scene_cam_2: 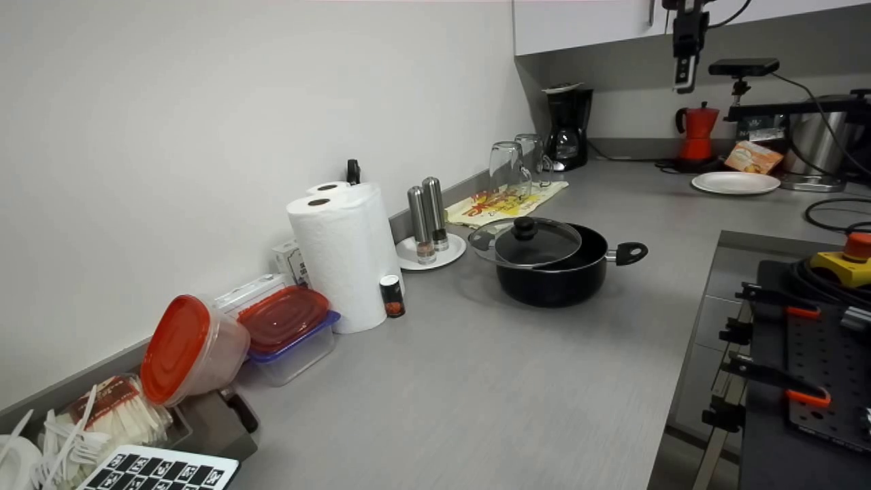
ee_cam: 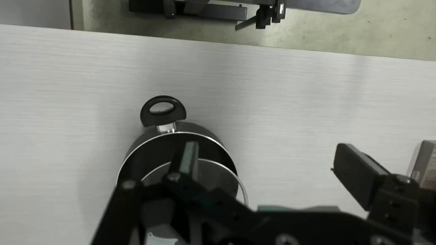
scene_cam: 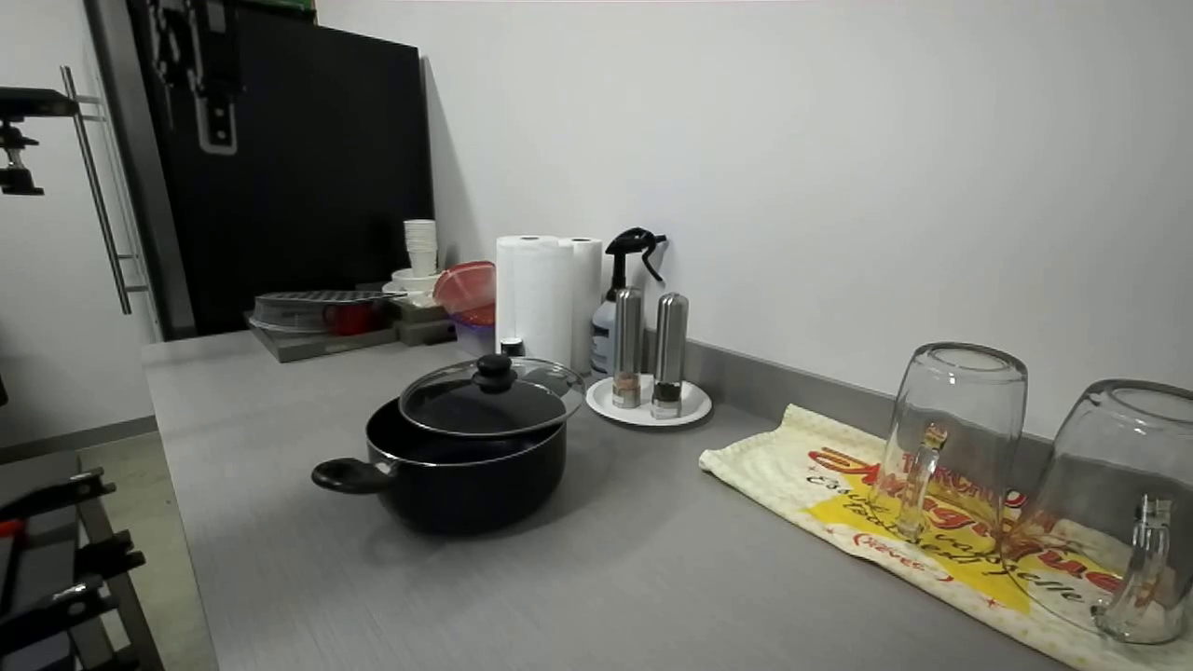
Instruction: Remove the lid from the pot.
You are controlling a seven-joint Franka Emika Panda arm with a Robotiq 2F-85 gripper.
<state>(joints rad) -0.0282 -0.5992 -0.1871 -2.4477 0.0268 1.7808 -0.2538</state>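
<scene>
The black pot (scene_cam: pixel 471 489) stands on the grey counter; it also shows in an exterior view (scene_cam_2: pixel 554 286). The clear glass lid with dark rim and black knob (scene_cam: pixel 457 401) lies off-centre across the pot in both exterior views (scene_cam_2: pixel 551 248), overhanging on the wall side. The handle-side part of the pot's opening is uncovered. My gripper (ee_cam: pixel 267 156) is open and empty, high above the counter. It also shows at the top of both exterior views (scene_cam: pixel 200 112) (scene_cam_2: pixel 684 71). In the wrist view the left finger covers part of the pot (ee_cam: pixel 146 160) and lid (ee_cam: pixel 218 173); the knob is hidden.
A white plate (scene_cam: pixel 596 401) with two steel mills (scene_cam: pixel 670 349) stands close behind the pot. Paper towel rolls (scene_cam: pixel 533 298), a spray bottle (scene_cam: pixel 604 331) and a small jar (scene_cam_2: pixel 392 296) are nearby. Two upturned glasses (scene_cam: pixel 965 438) stand on a cloth (scene_cam: pixel 783 466) along the wall.
</scene>
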